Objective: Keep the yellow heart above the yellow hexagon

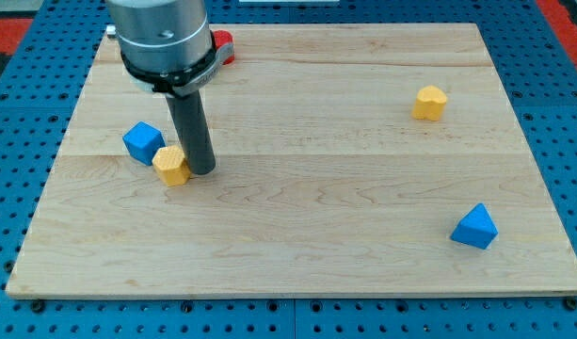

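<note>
A pale wooden board (pixel 297 245) is seen from above and slightly in front, resting on a blue pegboard surface (pixel 24 94) that shows around all of its edges. The near half of the board is mostly bare wood, so wide room is left along the view's bottom edge.

Nearest the view's bottom, at the view's right, a blue triangular block (pixel 474 227) lies close to the board's right edge, well apart from everything else.

Farther up, at the view's left, a yellow block (pixel 172 166) is found; its shape is hexagonal. Just above it and to its left, a blue cube-like block (pixel 142 141) sits very near it, perhaps touching. My tip (pixel 201 170) is set down just beside the yellow block, on its right, and appears to be in contact with it. The arm ends in a plain dark rod (pixel 193 127) with no fingers, so nothing is gripped or held.

Farther still, at the view's right, a second yellow block (pixel 429 102) stands alone, well apart from the others, with open wood on every side of it.

At the far edge, a red block (pixel 224 45) is partly hidden behind the grey arm housing (pixel 163 38) at the view's top left.

No writing or labels can be read.
</note>
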Available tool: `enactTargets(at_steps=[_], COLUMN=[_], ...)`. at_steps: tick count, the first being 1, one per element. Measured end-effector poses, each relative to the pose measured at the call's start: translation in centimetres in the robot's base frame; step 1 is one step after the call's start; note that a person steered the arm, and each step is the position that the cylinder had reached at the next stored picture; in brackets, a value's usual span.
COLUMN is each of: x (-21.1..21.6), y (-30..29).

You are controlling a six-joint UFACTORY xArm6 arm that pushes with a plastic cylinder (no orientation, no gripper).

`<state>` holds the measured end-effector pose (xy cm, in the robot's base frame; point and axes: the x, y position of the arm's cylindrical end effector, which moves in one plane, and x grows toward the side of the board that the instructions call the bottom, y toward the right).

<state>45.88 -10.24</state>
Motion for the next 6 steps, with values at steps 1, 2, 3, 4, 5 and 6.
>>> enactTargets(at_steps=[1, 2, 3, 4, 5, 6], x=[-0.4, -0.6, -2.0, -5.4, -9.1, -10.4], y=[7.3, 18.5, 29.3, 38.2, 40.3, 39.0])
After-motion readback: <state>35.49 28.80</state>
